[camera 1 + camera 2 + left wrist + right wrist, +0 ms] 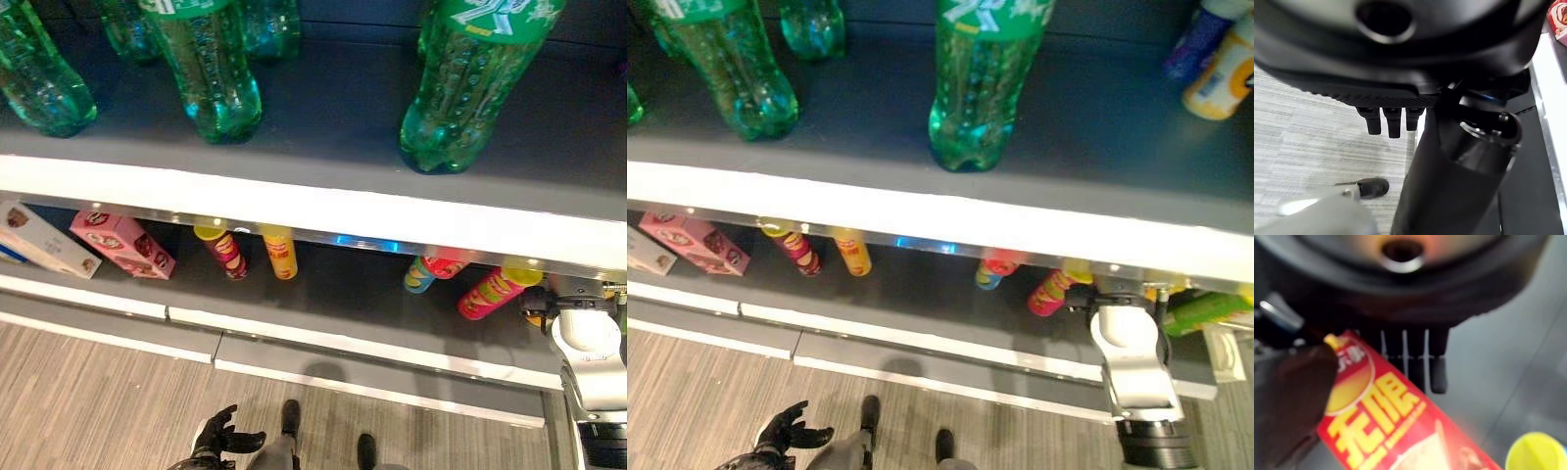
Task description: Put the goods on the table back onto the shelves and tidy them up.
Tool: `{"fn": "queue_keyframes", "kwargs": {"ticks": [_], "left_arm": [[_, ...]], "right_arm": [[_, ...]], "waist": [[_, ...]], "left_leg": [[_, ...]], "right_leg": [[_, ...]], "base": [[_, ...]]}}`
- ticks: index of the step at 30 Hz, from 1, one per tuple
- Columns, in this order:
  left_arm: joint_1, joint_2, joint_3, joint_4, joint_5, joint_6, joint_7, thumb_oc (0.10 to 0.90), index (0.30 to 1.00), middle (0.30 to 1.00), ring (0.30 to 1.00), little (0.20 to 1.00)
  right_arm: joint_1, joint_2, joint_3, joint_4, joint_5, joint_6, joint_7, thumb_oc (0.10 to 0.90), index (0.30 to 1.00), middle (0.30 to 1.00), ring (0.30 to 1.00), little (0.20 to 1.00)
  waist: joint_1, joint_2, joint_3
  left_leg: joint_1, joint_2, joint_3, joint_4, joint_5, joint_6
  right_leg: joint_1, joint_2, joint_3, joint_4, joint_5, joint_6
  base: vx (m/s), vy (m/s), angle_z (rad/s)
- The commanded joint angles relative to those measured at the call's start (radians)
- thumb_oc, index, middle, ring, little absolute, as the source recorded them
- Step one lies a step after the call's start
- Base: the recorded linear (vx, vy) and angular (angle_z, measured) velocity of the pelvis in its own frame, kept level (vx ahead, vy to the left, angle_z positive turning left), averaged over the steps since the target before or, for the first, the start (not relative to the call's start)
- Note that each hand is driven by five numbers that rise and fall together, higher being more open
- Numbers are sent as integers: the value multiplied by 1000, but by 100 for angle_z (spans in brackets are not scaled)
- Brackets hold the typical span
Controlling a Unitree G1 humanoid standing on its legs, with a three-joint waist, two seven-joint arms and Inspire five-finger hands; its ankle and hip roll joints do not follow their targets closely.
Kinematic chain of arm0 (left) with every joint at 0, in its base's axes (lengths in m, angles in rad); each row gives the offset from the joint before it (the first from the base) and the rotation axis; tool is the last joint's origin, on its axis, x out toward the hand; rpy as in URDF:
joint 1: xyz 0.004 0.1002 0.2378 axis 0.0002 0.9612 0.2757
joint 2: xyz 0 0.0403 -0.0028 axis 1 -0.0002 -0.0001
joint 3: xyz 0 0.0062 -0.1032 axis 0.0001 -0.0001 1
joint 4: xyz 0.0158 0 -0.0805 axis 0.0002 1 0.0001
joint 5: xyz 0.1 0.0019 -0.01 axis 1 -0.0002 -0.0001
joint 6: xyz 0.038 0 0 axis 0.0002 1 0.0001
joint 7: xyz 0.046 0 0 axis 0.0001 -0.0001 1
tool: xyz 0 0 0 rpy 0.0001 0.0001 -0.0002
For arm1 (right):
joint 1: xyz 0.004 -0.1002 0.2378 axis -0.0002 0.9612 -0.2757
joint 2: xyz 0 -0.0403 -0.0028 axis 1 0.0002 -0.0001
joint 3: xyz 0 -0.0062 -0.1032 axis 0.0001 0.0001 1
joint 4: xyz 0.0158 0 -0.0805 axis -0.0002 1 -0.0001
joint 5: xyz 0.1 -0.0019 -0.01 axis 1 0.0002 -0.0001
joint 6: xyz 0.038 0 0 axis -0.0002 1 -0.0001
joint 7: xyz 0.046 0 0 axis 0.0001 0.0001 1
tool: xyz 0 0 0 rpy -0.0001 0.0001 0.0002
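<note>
My right hand is shut on a red chip can with yellow lettering, thumb on its face and fingers behind it. The right arm reaches in under the white edge of the upper shelf, over the dark lower shelf. A yellow can lid lies close beside the chip can. My left hand hangs low over the floor, its fingers relaxed and holding nothing.
Green bottles stand on the upper shelf. On the lower shelf lie chip cans, a pink box and a white box. A green pack lies at the far right.
</note>
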Motion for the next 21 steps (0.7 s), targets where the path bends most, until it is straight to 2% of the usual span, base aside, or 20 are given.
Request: {"fn": "queue_keyframes", "kwargs": {"ticks": [1, 3, 5, 6, 7, 8, 9, 11, 13, 14, 15, 17, 21], "left_arm": [[-21, 76, 1, -32, 19, -40, 11, 800, 900, 900, 900, 900], [-24, 78, -2, -21, 30, -43, 13, 800, 900, 900, 900, 900], [-28, 91, 3, -19, 40, -46, 18, 800, 900, 900, 900, 900], [-24, 107, 26, -3, 29, -43, 30, 800, 900, 900, 900, 900], [-25, 108, 28, -3, 29, -44, 30, 800, 900, 900, 900, 900], [-25, 113, 41, 9, 21, -43, 36, 800, 900, 900, 900, 900], [-22, 122, 60, 11, 8, -42, 42, 800, 900, 900, 900, 900], [-23, 127, 65, 24, 8, -42, 49, 800, 900, 900, 900, 900], [-25, 132, 68, 37, 10, -41, 52, 800, 900, 900, 900, 900], [-19, 128, 80, 44, 6, -39, 56, 800, 900, 900, 900, 900], [-12, 121, 85, 46, -4, -38, 56, 800, 900, 900, 900, 900], [4, 102, 87, 52, -12, -38, 52, 800, 900, 900, 900, 900], [9, 74, 62, 56, 5, -32, 40, 800, 900, 900, 900, 900]], "right_arm": [[-101, -75, -109, -132, 6, -103, -26, 400, 300, 300, 300, 300], [-86, -75, -125, -131, -7, -90, -25, 400, 300, 300, 300, 300], [-102, -71, -124, -126, -20, -86, -32, 400, 300, 300, 300, 300], [-127, -54, -96, -118, -17, -89, -39, 400, 300, 300, 300, 300], [-131, -53, -93, -116, -17, -90, -39, 400, 300, 300, 300, 300], [-146, -48, -73, -105, -14, -92, -41, 400, 300, 300, 300, 300], [-166, -51, -43, -94, -16, -89, -38, 400, 300, 300, 300, 300], [-185, -62, -23, -77, -21, -90, -40, 400, 300, 300, 300, 300], [-190, -60, -21, -77, -19, -93, -39, 400, 300, 300, 300, 300], [-207, -61, -4, -66, -12, -89, -38, 400, 300, 300, 300, 300], [-204, -58, 0, -66, -11, -86, -37, 400, 300, 300, 300, 300], [-186, -56, -2, -65, -14, -77, -28, 400, 300, 300, 300, 300], [-151, -57, -9, -74, -45, -69, -18, 400, 300, 300, 300, 300]], "waist": [[-34, 28, -56], [-58, 47, -72], [-64, 42, -73], [-58, 39, -62], [-53, 36, -64], [-43, 39, -53], [-21, 46, -39], [-3, 47, -23], [22, 29, -28], [31, 5, -25], [33, 0, -31], [33, 0, -44], [24, 10, -45]], "left_leg": [[203, 135, -94, -80, -155, -41], [242, 109, -78, -142, -169, -25], [253, 73, -45, -156, -188, 0], [247, 57, -4, -158, -186, 14], [247, 56, 3, -159, -186, 15], [240, 53, 23, -162, -177, 21], [212, 52, 62, -171, -148, 25], [194, 59, 75, -178, -126, 27], [179, 54, 75, -177, -123, 21], [165, 62, 78, -160, -128, 12], [166, 69, 79, -161, -127, 8], [184, 87, 78, -179, -116, -3], [208, 104, 60, -220, -88, -17]], "right_leg": [[-125, -74, 101, 62, 25, 162], [-142, -118, 120, 52, 60, 180], [-182, -150, 151, 22, 143, 196], [-221, -148, 144, 12, 172, 206], [-226, -147, 152, 13, 174, 207], [-252, -141, 133, 25, 178, 204], [-258, -129, 69, 97, 136, 190], [-253, -101, 58, 211, 86, 178], [-200, -105, 27, 148, 43, 167], [-195, -91, 18, 121, 48, 160], [-188, -86, 12, 107, 52, 157], [-154, -67, -5, 63, 51, 149], [-120, -58, -18, 52, 34, 145]], "base": [[52, 555, -17], [8, 511, 4], [-118, 406, -11], [-145, 259, -41], [-190, 217, -70], [-284, 145, -83], [-379, 165, -80], [-301, 73, -41], [-120, -95, -18], [-39, -190, 20], [3, -191, 17], [79, -89, 11], [61, -46, 20]]}}
